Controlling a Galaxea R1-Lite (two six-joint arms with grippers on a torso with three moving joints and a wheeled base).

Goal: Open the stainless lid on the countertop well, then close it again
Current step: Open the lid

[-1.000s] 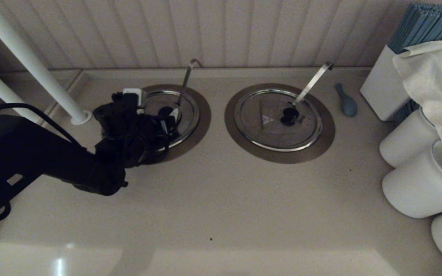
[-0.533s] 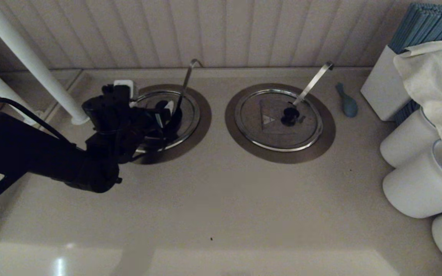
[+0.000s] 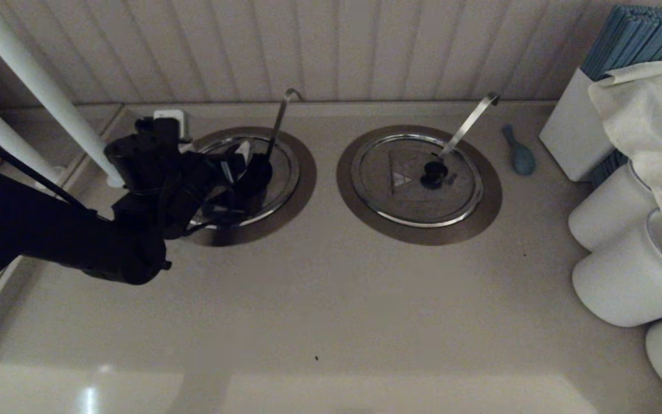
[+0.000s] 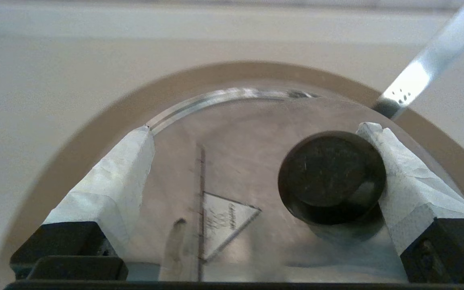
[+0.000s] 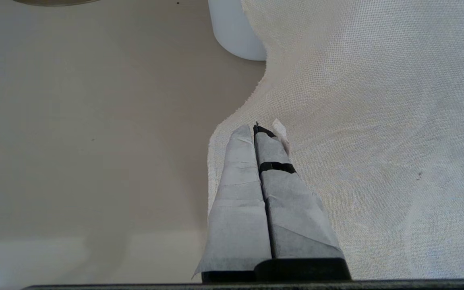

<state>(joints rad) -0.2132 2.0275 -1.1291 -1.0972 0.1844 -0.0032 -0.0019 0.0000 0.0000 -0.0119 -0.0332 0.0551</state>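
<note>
Your left gripper [image 4: 256,161] sits over the lid [image 4: 232,161], fingers apart, neither pad touching the knob [image 4: 332,177]; the lid covers the well [image 3: 302,178], ladle handle [image 3: 278,123] poking out. Your right gripper [image 5: 262,131] is parked over a cloth [image 5: 377,121], fingers together.

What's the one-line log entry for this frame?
left gripper: open, straddling black knob of stainless lid | no finger touching knob | lid seated on countertop well | right gripper: shut, parked over white cloth

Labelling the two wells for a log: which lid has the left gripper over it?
The stainless lid with the thin hooked ladle handle; the left gripper straddles its black knob.
</note>
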